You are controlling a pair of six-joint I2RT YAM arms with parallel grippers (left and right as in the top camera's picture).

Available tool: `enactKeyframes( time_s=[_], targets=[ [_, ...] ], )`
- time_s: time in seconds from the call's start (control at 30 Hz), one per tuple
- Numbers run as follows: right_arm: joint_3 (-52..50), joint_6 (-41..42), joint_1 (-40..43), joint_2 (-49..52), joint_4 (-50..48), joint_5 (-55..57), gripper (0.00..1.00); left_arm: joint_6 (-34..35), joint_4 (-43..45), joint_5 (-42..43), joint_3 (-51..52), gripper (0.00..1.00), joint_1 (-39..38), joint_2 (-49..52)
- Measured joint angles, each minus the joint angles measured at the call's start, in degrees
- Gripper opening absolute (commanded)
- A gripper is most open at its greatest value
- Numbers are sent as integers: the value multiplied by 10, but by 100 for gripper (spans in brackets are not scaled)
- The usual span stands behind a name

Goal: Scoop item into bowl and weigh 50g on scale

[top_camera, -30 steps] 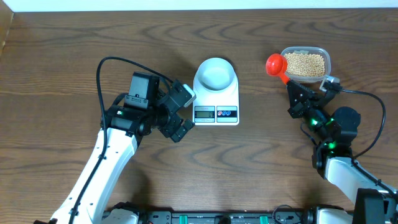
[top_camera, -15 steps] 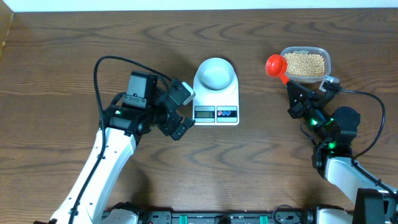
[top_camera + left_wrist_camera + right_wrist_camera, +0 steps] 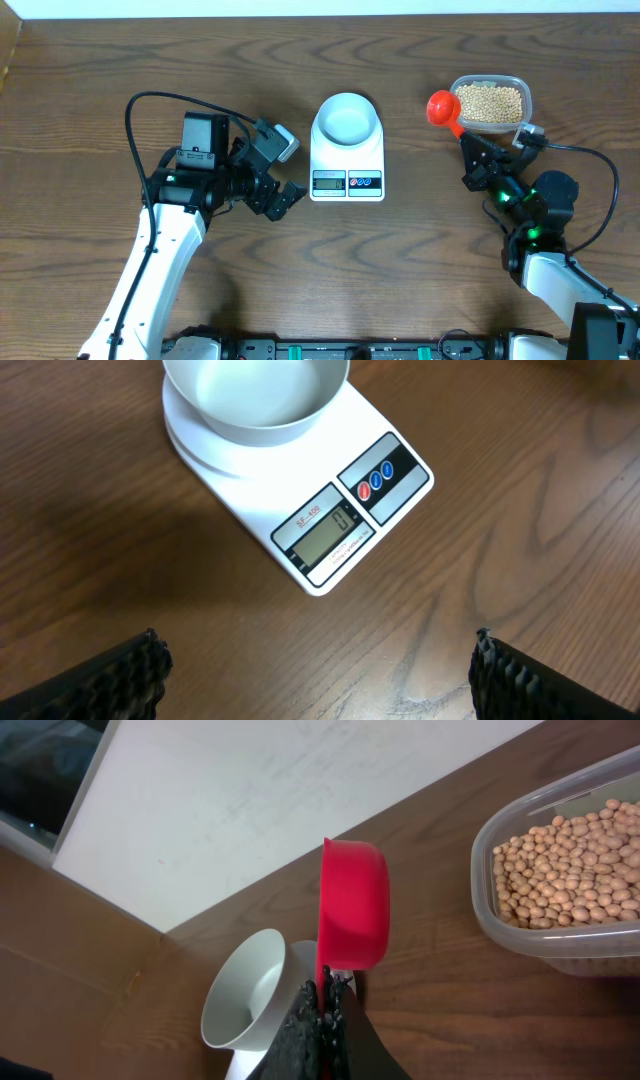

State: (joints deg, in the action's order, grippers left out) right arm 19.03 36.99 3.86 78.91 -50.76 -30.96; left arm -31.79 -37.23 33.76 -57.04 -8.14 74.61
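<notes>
The pale-blue bowl point(image 3: 346, 117) point(image 3: 256, 398) point(image 3: 246, 992) stands empty on the white scale point(image 3: 347, 165) point(image 3: 330, 520), whose display faces the front. Tan beans point(image 3: 489, 102) point(image 3: 570, 872) fill a clear tub point(image 3: 522, 96) point(image 3: 500, 910) at the back right. My right gripper point(image 3: 468, 140) point(image 3: 326, 1002) is shut on the handle of a red scoop point(image 3: 443, 104) point(image 3: 352, 904), which hangs just left of the tub with its cup empty. My left gripper point(image 3: 283, 172) point(image 3: 318, 665) is open over bare wood, left of the scale's front corner.
A black cable point(image 3: 150, 110) loops behind the left arm. Another cable point(image 3: 605, 175) runs round the right arm. A pale wall or board point(image 3: 250, 790) borders the table's far edge.
The left arm has drawn back to the left, away from the scale's front corner, with its jaws still open. The right arm and scoop have not moved.
</notes>
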Motion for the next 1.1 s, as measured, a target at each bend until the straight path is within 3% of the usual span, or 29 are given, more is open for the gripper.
enactKeyframes(
  time_s=[1.1],
  targets=[
    [0,0,0,0,0,-3,1,-13,-3,5,0,98,0,0]
  ],
)
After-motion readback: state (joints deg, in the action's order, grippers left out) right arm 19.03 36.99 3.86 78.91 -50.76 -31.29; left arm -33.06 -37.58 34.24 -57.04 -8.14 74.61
